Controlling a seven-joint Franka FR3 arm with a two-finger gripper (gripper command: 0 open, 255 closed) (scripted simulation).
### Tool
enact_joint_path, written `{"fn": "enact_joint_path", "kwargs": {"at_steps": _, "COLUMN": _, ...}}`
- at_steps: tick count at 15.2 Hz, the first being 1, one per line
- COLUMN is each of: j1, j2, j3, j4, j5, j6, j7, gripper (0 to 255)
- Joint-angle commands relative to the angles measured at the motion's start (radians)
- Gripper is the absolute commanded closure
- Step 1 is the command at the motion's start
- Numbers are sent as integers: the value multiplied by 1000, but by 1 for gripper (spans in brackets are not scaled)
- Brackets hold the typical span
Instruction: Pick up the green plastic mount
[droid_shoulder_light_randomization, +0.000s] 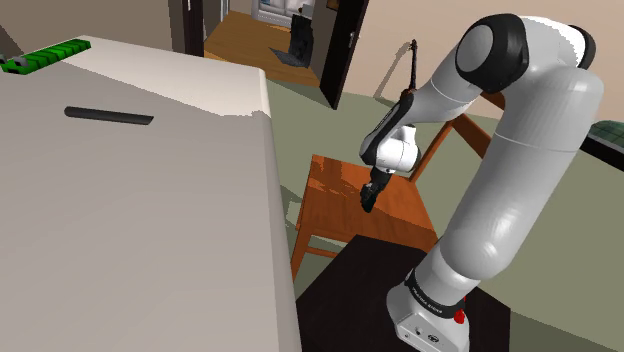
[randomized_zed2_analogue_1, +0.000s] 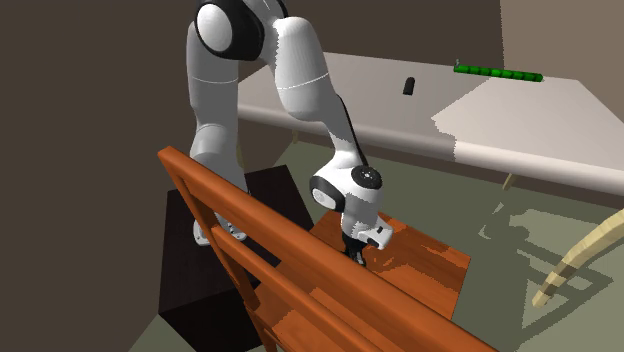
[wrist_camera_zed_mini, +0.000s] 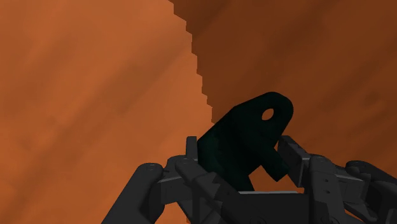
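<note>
A small dark green mount (wrist_camera_zed_mini: 254, 124) with a round hole in its rounded end sits between my fingers over the brown wooden chair seat (wrist_camera_zed_mini: 95, 83). My gripper (wrist_camera_zed_mini: 240, 149) is shut on it, one finger pressed against each side. In the shoulder view the gripper (droid_shoulder_light_randomization: 370, 198) points down close over the chair seat (droid_shoulder_light_randomization: 340, 180), beside the table's edge. The second exterior view has the gripper (randomized_zed2_analogue_1: 355, 252) low over the same seat (randomized_zed2_analogue_1: 430, 262). I cannot tell whether the mount touches the seat.
The chair's back rail (randomized_zed2_analogue_1: 270, 240) crosses the second exterior view in front of the arm. A pale table (droid_shoulder_light_randomization: 130, 230) holds a black bar (droid_shoulder_light_randomization: 108, 116) and a long green ribbed piece (droid_shoulder_light_randomization: 45, 55) at its far end. The dark stand (droid_shoulder_light_randomization: 340, 310) is beside the chair.
</note>
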Motion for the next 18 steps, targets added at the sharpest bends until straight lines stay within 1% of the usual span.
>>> {"fn": "enact_joint_path", "kwargs": {"at_steps": 1, "j1": 0, "j2": 1, "j3": 0, "j4": 0, "j5": 0, "j6": 0, "j7": 0, "gripper": 255}}
{"fn": "enact_joint_path", "kwargs": {"at_steps": 5, "j1": 0, "j2": 1, "j3": 0, "j4": 1, "j5": 0, "j6": 0, "j7": 0, "gripper": 255}}
{"fn": "enact_joint_path", "kwargs": {"at_steps": 8, "j1": 35, "j2": -54, "j3": -53, "j4": -8, "j5": -86, "j6": -38, "j7": 63, "gripper": 255}}
{"fn": "enact_joint_path", "kwargs": {"at_steps": 11, "j1": 59, "j2": -112, "j3": -95, "j4": -14, "j5": -175, "j6": -78, "j7": 127, "gripper": 255}}
{"fn": "enact_joint_path", "kwargs": {"at_steps": 14, "j1": 68, "j2": -170, "j3": -119, "j4": -16, "j5": -261, "j6": -121, "j7": 188, "gripper": 255}}
{"fn": "enact_joint_path", "kwargs": {"at_steps": 18, "j1": 63, "j2": -245, "j3": -130, "j4": -12, "j5": -356, "j6": -185, "j7": 257, "gripper": 255}}
